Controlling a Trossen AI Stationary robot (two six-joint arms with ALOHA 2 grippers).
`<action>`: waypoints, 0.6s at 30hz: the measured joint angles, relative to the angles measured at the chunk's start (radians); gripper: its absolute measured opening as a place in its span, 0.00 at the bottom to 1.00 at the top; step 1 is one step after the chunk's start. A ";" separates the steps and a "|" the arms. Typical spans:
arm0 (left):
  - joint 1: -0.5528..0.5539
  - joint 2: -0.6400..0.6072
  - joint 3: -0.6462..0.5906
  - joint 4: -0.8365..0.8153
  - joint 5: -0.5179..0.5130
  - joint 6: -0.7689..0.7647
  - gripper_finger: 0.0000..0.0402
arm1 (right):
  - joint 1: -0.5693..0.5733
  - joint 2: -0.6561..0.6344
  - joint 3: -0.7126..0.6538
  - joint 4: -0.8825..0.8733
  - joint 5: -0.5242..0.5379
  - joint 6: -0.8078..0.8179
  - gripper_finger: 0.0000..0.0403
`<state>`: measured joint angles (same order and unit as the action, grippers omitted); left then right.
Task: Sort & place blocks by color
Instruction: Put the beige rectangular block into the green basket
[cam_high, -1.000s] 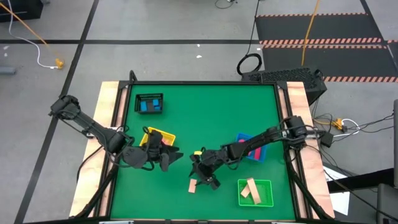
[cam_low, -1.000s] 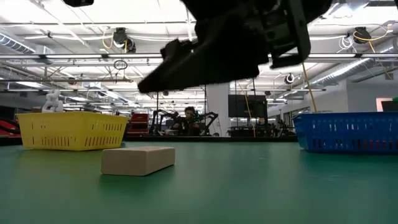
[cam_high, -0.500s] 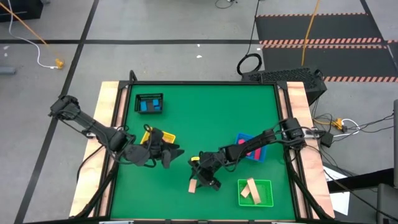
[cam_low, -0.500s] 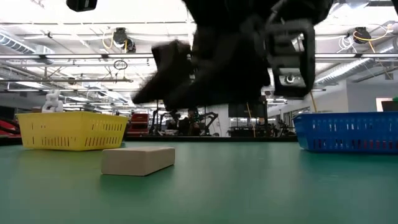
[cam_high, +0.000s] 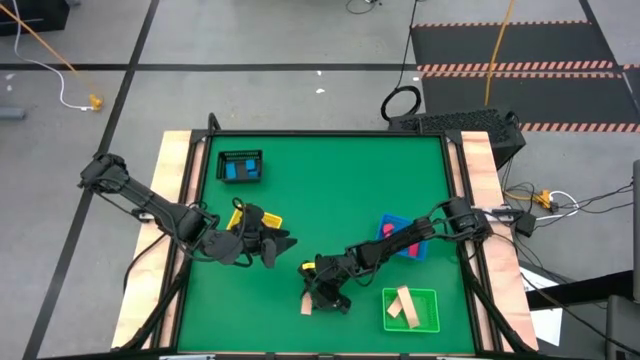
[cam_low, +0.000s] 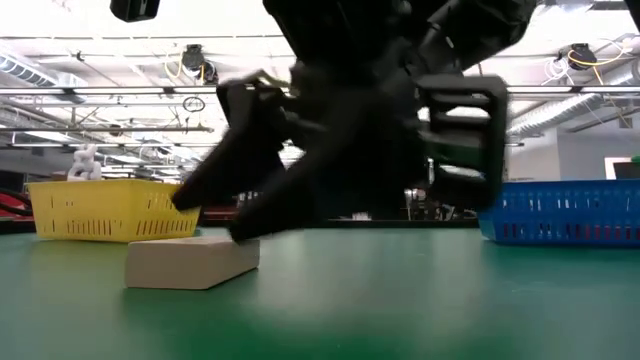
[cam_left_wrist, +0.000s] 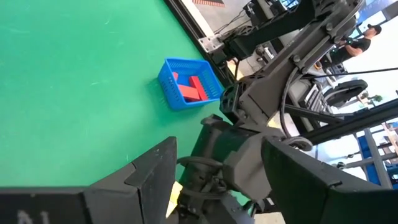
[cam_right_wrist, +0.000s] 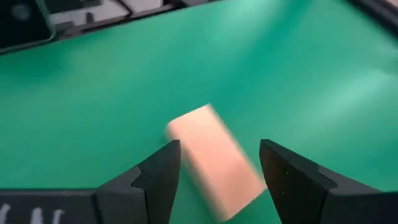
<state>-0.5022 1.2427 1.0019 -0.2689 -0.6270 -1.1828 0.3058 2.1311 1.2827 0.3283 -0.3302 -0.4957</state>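
Note:
A pale tan block (cam_high: 309, 301) lies flat on the green table near the front edge; it also shows in the low view (cam_low: 190, 265). My right gripper (cam_high: 323, 296) is open and low over it. In the right wrist view the tan block (cam_right_wrist: 211, 158) lies slantwise between the two fingers of my right gripper (cam_right_wrist: 217, 171). My left gripper (cam_high: 274, 244) is open and empty beside the yellow tray (cam_high: 252, 217). Red blocks lie in the blue tray (cam_high: 405, 238), tan blocks in the green tray (cam_high: 411, 308), and blue blocks in the black tray (cam_high: 241, 167). My right gripper comes at the tan block from above and from the table's right, its open fingers on either side of it. In the low view one finger seems to meet the block's upper far edge (cam_low: 236, 240). The block lies flat on the table.
The green tray stands just right of my right gripper, the blue tray behind it. The yellow tray (cam_low: 115, 208) and blue tray (cam_low: 560, 212) flank the low view. Bare green table lies in the middle and far right.
My right gripper has gone down and toward the table's near left, onto the tan block. The block has slid a little toward the near left edge and stays flat.

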 joint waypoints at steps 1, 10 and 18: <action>0.000 0.000 0.000 0.000 0.000 0.000 0.58 | 0.000 0.000 0.008 0.000 0.012 -0.002 0.53; 0.000 0.000 0.000 -0.015 0.001 0.001 0.58 | 0.000 -0.002 0.039 -0.039 0.014 -0.018 0.52; 0.000 0.001 0.000 -0.029 0.001 0.005 0.58 | -0.002 0.040 0.040 -0.022 0.011 -0.011 0.48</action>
<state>-0.5022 1.2434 1.0019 -0.2978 -0.6258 -1.1774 0.3042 2.1706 1.3228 0.3062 -0.3195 -0.5066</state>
